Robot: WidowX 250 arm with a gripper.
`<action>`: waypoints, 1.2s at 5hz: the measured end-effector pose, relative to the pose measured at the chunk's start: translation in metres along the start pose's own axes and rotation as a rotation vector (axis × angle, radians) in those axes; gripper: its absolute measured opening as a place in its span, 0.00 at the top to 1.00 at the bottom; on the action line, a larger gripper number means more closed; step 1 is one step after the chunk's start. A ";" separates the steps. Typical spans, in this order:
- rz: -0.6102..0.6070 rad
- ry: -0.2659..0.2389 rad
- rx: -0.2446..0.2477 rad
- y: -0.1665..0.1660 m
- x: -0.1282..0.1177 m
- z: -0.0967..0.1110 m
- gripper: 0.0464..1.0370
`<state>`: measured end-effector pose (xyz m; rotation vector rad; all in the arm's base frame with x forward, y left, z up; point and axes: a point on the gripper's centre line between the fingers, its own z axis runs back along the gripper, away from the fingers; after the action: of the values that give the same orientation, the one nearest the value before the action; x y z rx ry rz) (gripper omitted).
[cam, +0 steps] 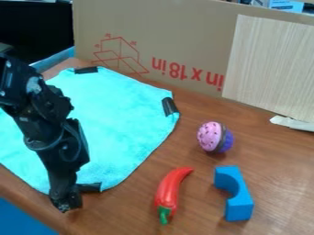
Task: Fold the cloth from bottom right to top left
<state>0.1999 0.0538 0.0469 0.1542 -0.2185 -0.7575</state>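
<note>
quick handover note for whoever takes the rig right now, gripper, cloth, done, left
Gripper: down at the cloth's near edge, beside the black tab there; whether it has hold of the cloth, I can't tell.
Turquoise cloth: spread out on the table, partly behind the arm.
Done: no fold made yet.
Left: get or confirm a grip on the bottom right part, bring it over to the top left, release.
Right of the cloth: red chili pepper, pink and purple toy, blue arch block.

There are three black strips (170, 106), one cloth (120, 128), one pepper (169, 189), one toy cupcake (211, 136), one block (240, 204)
</note>
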 end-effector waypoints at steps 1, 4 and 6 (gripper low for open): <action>0.006 0.018 0.008 0.002 0.003 -0.010 0.06; 0.050 0.036 0.060 0.012 0.008 -0.020 0.85; 0.045 0.019 -0.052 -0.004 -0.007 0.008 0.96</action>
<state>0.1904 0.0556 0.0533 0.1070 -0.1836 -0.7162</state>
